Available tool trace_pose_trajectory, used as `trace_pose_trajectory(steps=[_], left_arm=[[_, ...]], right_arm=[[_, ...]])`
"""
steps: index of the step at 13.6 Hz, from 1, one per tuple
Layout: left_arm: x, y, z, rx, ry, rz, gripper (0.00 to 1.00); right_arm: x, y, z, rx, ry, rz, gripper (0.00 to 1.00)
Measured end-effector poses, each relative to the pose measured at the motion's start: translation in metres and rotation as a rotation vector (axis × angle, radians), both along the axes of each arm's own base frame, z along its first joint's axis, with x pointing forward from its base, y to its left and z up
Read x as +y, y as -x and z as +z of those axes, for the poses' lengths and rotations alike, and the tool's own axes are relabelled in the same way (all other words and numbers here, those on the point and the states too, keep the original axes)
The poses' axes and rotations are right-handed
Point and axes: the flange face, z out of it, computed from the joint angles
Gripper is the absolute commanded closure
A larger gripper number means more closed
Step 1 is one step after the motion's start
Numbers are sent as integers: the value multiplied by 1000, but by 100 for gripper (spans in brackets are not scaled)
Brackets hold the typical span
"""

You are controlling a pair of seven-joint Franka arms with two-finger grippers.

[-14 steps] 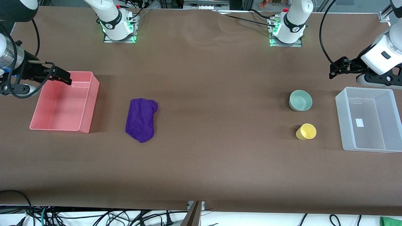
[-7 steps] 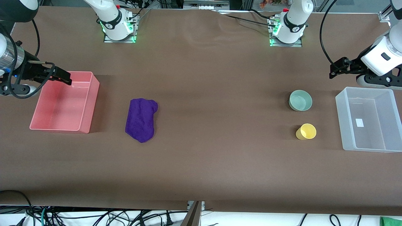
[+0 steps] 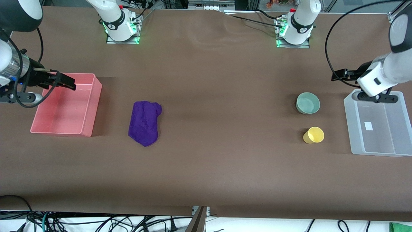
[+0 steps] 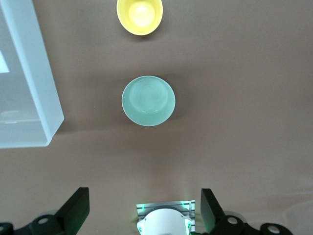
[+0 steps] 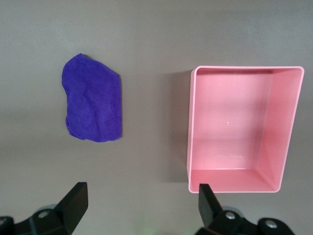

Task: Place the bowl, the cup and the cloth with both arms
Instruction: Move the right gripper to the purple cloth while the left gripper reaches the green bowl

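both arms are on the move up high. the left gripper (image 3: 338, 75) has swung out from where it hung half a second ago, its wrist now tipped over the corner of the clear plastic bin (image 3: 354, 129), fingers (image 4: 78, 208) spread wide with nothing between them. it hangs over bare table just up from the bowl (image 3: 308, 102), closer to the left arm's base. in the left wrist view the bowl (image 4: 148, 101) sits in the middle, the cup (image 4: 140, 15) near the frame's edge, the clear bin (image 4: 34, 93) off to the side.

the right gripper (image 3: 68, 83) has shifted a touch too, now a bit lower over the rim of the pink bin (image 3: 93, 106), fingers (image 5: 73, 203) parted and holding nothing. the right wrist view looks down on the pink bin (image 5: 193, 142) and the cloth (image 5: 93, 104).

nothing on the table has budged. the mint-green bowl stands upright toward the left arm's end, beside the clear bin. the yellow cup (image 3: 313, 135) stands nearer the front camera than the bowl, apart from it. the purple cloth (image 3: 144, 122) lies in a lump toward the right arm's end, beside the pink bin and apart from it.
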Motion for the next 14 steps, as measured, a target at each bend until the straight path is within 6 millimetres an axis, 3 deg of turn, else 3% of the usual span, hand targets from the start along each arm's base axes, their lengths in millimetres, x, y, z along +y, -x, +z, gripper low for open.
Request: trace_pose_trajectory(steps=[3, 6, 9, 10, 12, 14], left_arm=[[27, -1, -53, -78, 63, -59, 0], [53, 13, -128, -187, 79, -111, 0], [57, 32, -202, -236, 84, -156, 3], [56, 35, -224, -239, 99, -165, 11], [58, 39, -262, -238, 125, -172, 49], [60, 42, -285, -218, 140, -195, 88]], right_arm=[[4, -6, -41, 75, 0, 6, 0], [15, -15, -96, 102, -13, 18, 0], [36, -18, -151, 71, -19, 23, 0], [49, -17, -174, 60, -18, 16, 0], [79, -13, -225, 50, -14, 7, 0], [103, -12, -270, 45, -12, -2, 0]])
